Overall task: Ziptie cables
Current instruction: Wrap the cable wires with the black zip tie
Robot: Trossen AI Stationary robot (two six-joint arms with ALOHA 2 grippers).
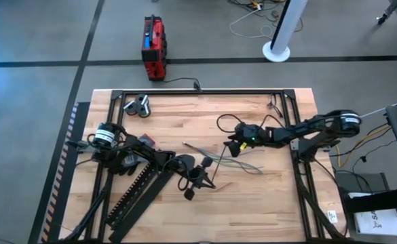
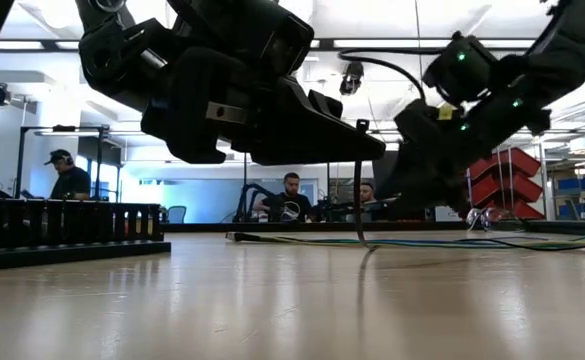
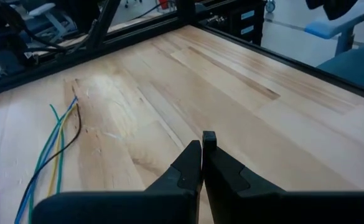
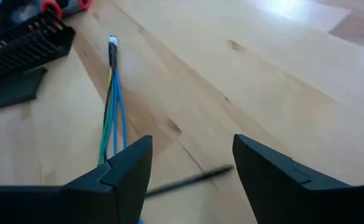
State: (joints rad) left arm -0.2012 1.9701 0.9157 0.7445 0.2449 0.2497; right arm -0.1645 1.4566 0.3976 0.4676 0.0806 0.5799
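The cables (image 1: 220, 160), thin blue, green and dark wires, lie flat in a loose bundle on the wooden table's middle; they also show in the right wrist view as cables (image 4: 111, 112). My right gripper (image 1: 235, 148) hovers open just above them, with fingers (image 4: 132, 162) on either side of the zip tie's strap. My left gripper (image 1: 203, 177) is nearer the front edge and is shut on a thin black zip tie (image 2: 360, 190), which stands upright in the low view. My left gripper pinches the zip tie between its two fingertips (image 3: 194, 155), just below the head (image 3: 209, 138), which sticks out past them. In the low view the strap hangs straight down from the fingers. Its curved tail end (image 2: 364, 244) reaches the table beside the cables.
A black comb-toothed duct (image 1: 140, 190) and its flat lid lie at the front left under my left arm. A grey tool (image 1: 138, 106) sits at the far left. A red box (image 1: 153, 47) stands beyond the far edge. Black frame rails (image 1: 198, 91) border the table. People sit in the room behind.
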